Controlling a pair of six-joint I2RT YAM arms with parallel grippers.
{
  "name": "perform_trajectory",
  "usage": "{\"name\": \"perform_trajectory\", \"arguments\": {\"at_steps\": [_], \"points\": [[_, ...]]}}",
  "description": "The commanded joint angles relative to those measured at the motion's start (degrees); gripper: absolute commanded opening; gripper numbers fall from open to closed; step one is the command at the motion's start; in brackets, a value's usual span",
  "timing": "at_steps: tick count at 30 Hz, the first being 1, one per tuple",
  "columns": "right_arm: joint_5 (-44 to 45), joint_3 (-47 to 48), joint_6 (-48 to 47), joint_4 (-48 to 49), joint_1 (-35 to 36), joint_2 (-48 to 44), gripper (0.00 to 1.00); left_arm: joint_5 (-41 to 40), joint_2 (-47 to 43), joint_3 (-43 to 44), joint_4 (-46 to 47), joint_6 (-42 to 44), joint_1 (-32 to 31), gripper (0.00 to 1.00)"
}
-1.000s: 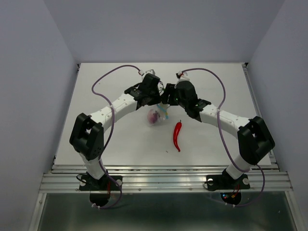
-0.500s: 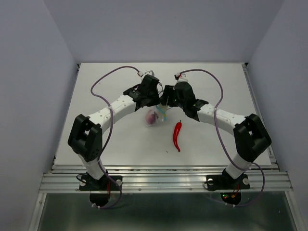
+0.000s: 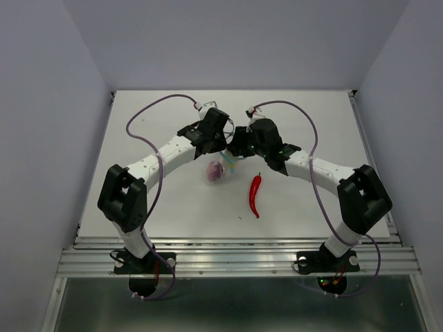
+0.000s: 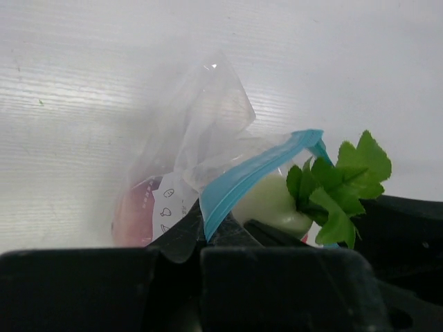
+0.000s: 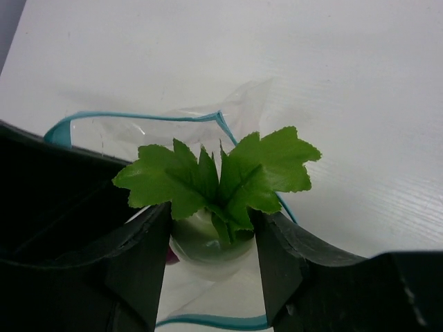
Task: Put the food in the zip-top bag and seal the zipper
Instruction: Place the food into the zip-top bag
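The clear zip-top bag (image 3: 212,176) hangs from my left gripper (image 3: 223,147), which is shut on its rim by the blue zipper (image 4: 243,181). The purple-red onion (image 4: 135,216) lies inside the bag. My right gripper (image 3: 236,150) is shut on the white radish (image 5: 206,242), its green leaves (image 5: 220,173) pointing up, held right at the bag's open mouth, which the zipper (image 5: 131,116) rings. The radish (image 4: 268,202) also shows in the left wrist view, just behind the zipper edge. The red chili (image 3: 255,194) lies on the table to the right of the bag.
The white table (image 3: 152,187) has raised edges at left and right and a metal rail along the near edge (image 3: 235,259). Both arms arch inward and their grippers nearly touch above the bag. Purple cables loop above each arm.
Both grippers have shifted slightly left and closer together. The bag has moved a little left with them. The chili has not moved.
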Motion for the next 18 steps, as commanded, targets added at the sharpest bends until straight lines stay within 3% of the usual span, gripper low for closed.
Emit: {"name": "perform_trajectory", "arguments": {"at_steps": [1,10,14,18], "points": [[-7.5,-1.7,-4.5,0.3,0.9,-3.2,0.04,-5.5,-1.9,3.1,-1.6,-0.3,-0.2,0.00],[-18.0,-1.3,-11.0,-3.1,4.0,-0.9,0.03,-8.0,-2.0,5.7,-3.4,-0.5,-0.2,0.00],[-12.6,1.7,-9.6,-6.9,4.0,2.2,0.04,-7.2,-3.0,5.0,-3.3,-0.2,-0.2,0.00],[-0.8,7.3,-6.9,-15.0,4.0,6.8,0.10,-6.9,-4.4,3.4,-2.6,0.0,-0.2,0.00]]}}
